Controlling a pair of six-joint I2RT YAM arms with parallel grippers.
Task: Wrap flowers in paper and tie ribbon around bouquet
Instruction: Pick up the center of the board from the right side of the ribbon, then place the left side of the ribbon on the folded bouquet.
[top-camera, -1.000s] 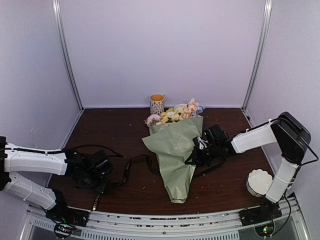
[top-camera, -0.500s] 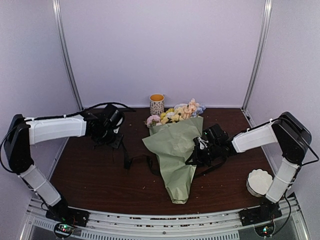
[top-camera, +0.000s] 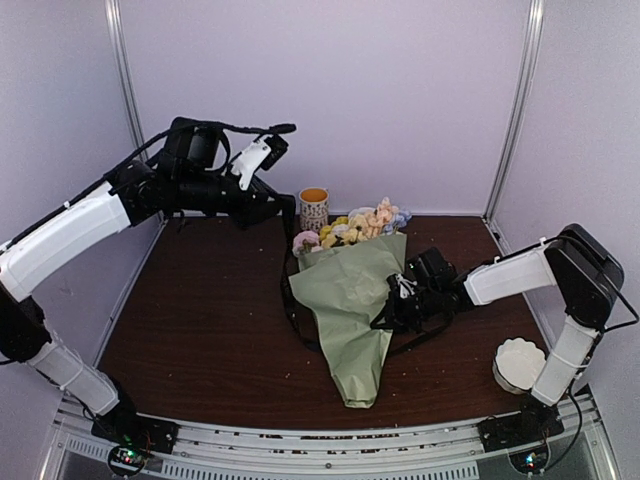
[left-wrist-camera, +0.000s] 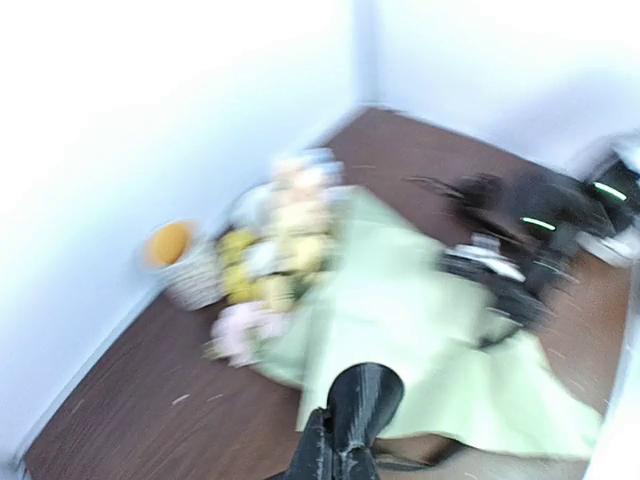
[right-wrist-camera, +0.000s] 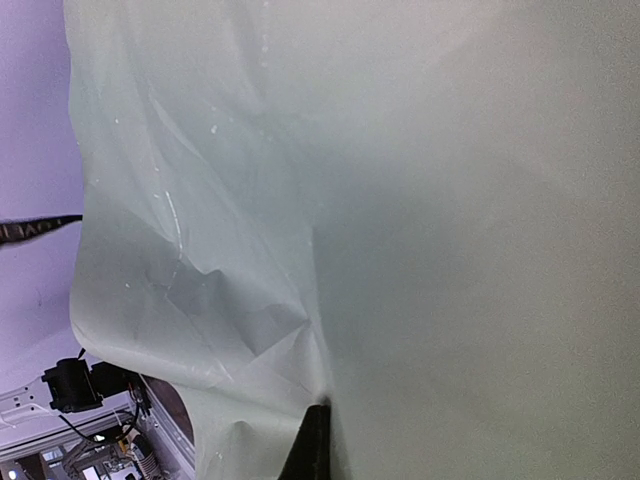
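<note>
Dark brown table (top-camera: 200, 330) bears the paper (top-camera: 350, 300); pale walls (top-camera: 330, 90); metal posts (top-camera: 121, 60)

ribbon (right-wrist-camera: 38, 229): pale lettering on black strip, at nine o'clock of right wrist view, too small to read
cup (top-camera: 314, 209): printed pattern, no readable words
</note>
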